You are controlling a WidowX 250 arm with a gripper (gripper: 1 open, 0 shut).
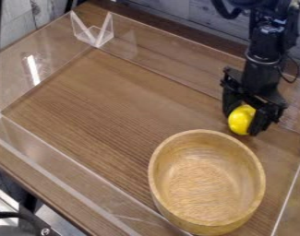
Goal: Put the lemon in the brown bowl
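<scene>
The lemon [242,120] is small and bright yellow, at the right side of the wooden table. My black gripper [249,114] comes down from above and its fingers are shut on the lemon, one on each side. Whether the lemon still touches the table I cannot tell. The brown bowl [205,213], large, round and light wood with a thick rim, sits empty at the front right, just below and left of the lemon.
A clear plastic wall [42,64] surrounds the wooden table [102,111]. A small clear folded stand [93,30] sits at the back left. The table's right edge runs close to the gripper.
</scene>
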